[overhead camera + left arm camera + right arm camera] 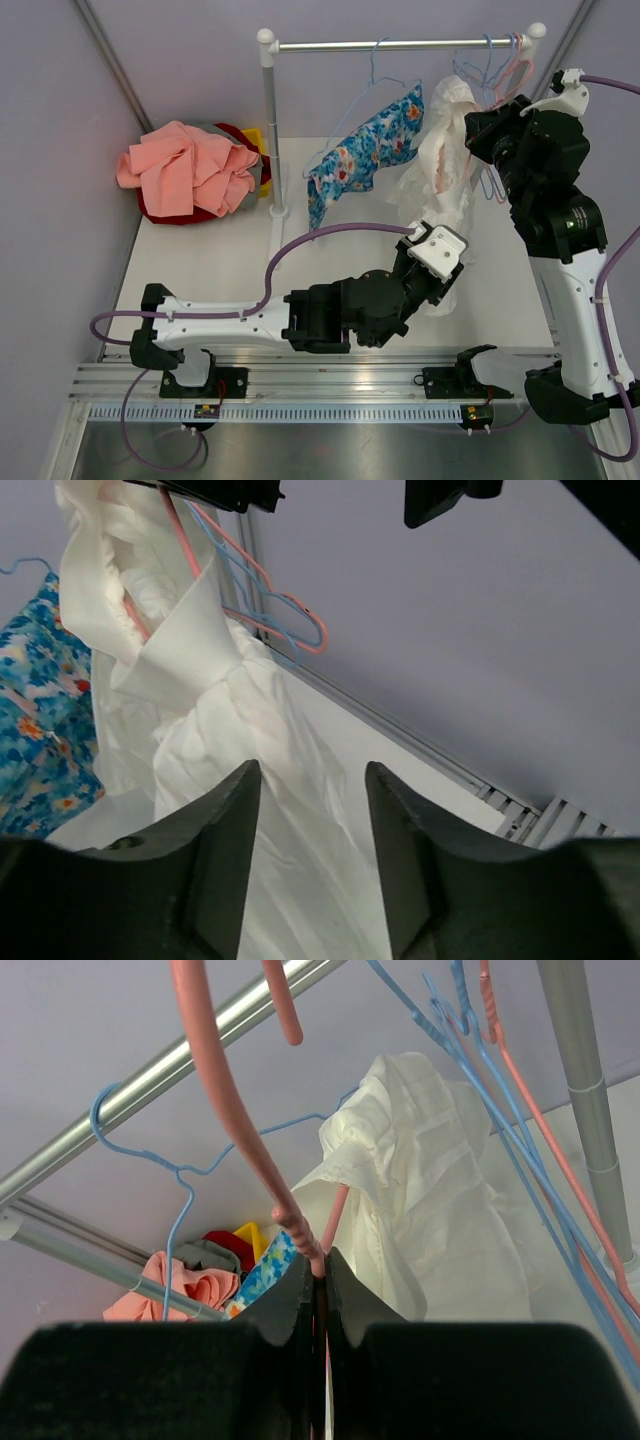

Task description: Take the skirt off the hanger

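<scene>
Skirt (445, 120) white, centre right | left end effector (312, 775) jaws apart, fabric between | right end effector (318, 1262) clamped on pink hanger (225, 1090)

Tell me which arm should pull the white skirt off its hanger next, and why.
Left: the left gripper sits at the lower folds of the white skirt, fabric between its jaws; the right gripper is shut on the pink hanger.

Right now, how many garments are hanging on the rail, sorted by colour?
Blue floral garment: 1
White garment: 1
Total on the rail: 2
</scene>
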